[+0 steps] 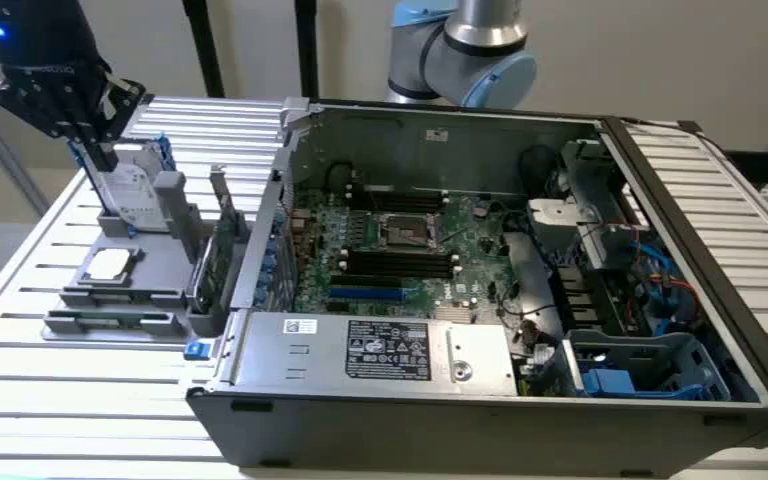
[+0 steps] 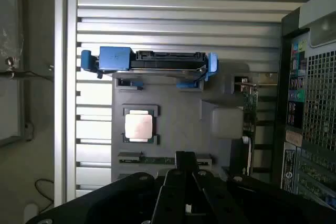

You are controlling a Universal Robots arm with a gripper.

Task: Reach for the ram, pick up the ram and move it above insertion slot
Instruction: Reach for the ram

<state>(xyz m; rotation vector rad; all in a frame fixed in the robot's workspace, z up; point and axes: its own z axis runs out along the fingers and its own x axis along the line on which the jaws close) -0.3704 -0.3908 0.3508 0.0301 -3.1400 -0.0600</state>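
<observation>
Slatted table (image 2: 157, 24): grey holder (image 2: 178, 124) carries ram (image 2: 160, 159); tool (image 2: 186, 157) above.

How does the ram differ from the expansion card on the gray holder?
The ram is a narrow stick sitting low in the gray holder; the expansion card is a wider board standing tall on edge. The ram lies across the holder's end nearest the exterior camera; the expansion card runs along the side next to the computer case. Both are green circuit boards resting in the holder.
</observation>
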